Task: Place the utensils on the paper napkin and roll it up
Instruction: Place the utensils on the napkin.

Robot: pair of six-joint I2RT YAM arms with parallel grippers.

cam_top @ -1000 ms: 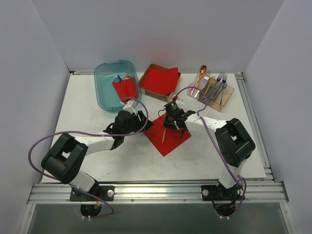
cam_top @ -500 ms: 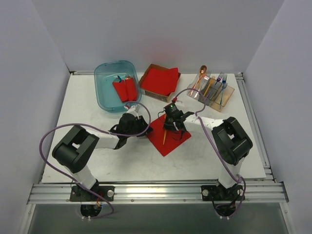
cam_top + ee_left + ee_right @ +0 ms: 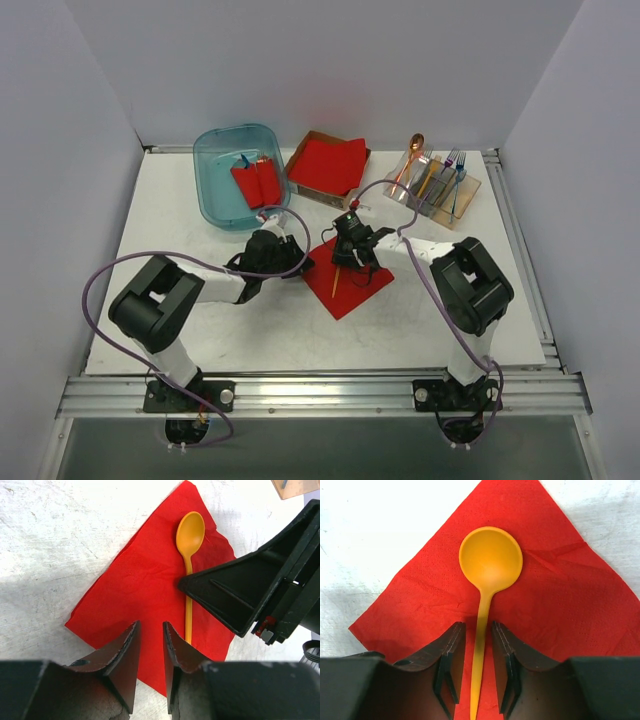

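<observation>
The orange spoon point(image 3: 490, 560) lies on the red napkin point(image 3: 560, 605). The right end effector point(image 3: 478, 630) straddles its handle, released; the left end effector point(image 3: 150, 627) hovers narrowly parted, empty. Flimsy paper, I'd guess: pinch a corner.

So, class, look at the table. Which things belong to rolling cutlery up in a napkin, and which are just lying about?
Belongs to the job:
- red napkin, spread flat
- orange spoon lying on it
- forks in the clear tray

Just lying about:
- blue tub
- red rolls inside it
- cardboard box holding a stack of red napkins
</observation>
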